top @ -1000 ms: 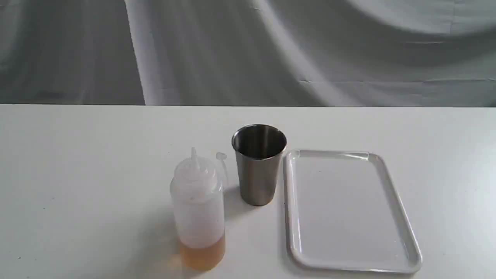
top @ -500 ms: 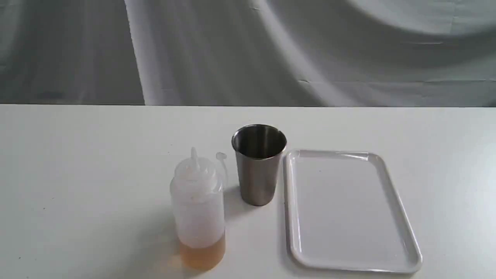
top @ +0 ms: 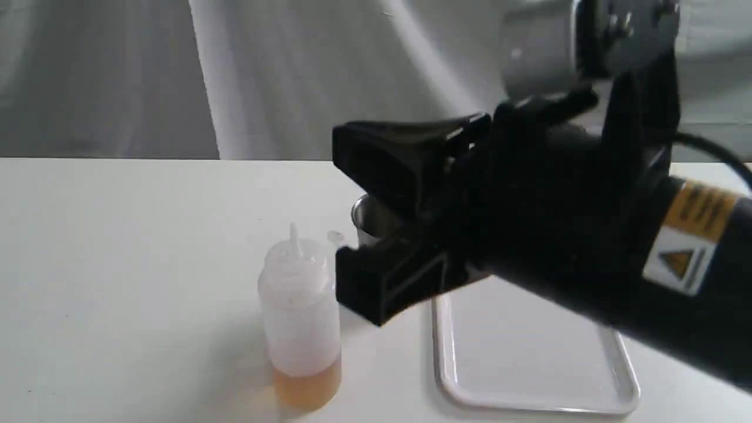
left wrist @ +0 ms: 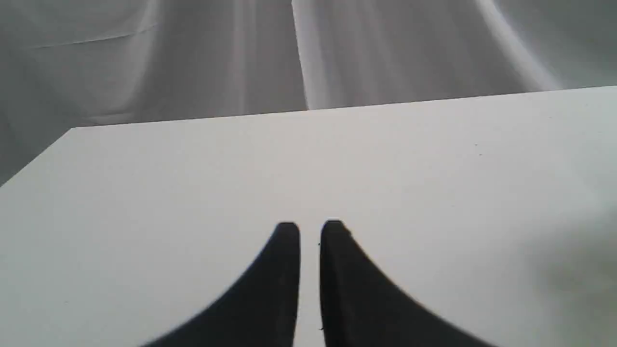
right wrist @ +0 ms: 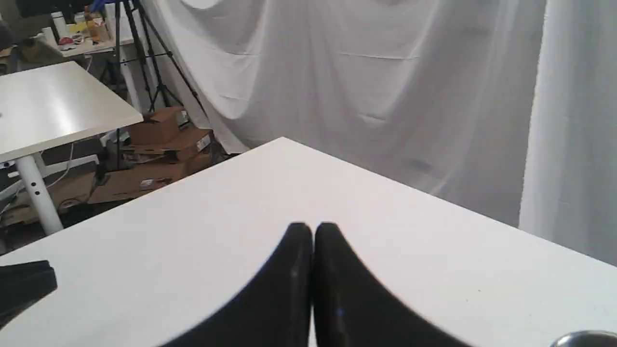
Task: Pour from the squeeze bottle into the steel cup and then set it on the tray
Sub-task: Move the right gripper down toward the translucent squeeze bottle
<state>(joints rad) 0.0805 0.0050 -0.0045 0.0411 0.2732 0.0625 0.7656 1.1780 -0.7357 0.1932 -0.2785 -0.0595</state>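
The squeeze bottle (top: 299, 311) stands upright on the white table with amber liquid at its bottom and its cap off the nozzle. Just behind and to its right, the steel cup (top: 370, 223) is mostly hidden by my right arm; its rim also shows in the right wrist view (right wrist: 583, 340). The white tray (top: 529, 364) lies right of the cup, partly covered by the arm. My right gripper (top: 352, 288) (right wrist: 313, 226) hovers shut and empty beside the bottle's upper part, in front of the cup. My left gripper (left wrist: 310, 224) is shut, empty, over bare table.
Grey cloth hangs behind the table's far edge (top: 176, 158). Beyond the table corner (right wrist: 282, 140) stand another white table (right wrist: 58, 106), cardboard boxes (right wrist: 164, 144) and a tripod. A black part (right wrist: 24, 286) shows at the edge of the right wrist view.
My right arm has swung into the exterior view from the right and now covers most of the cup and part of the tray. Bottle, cup and tray have not moved.
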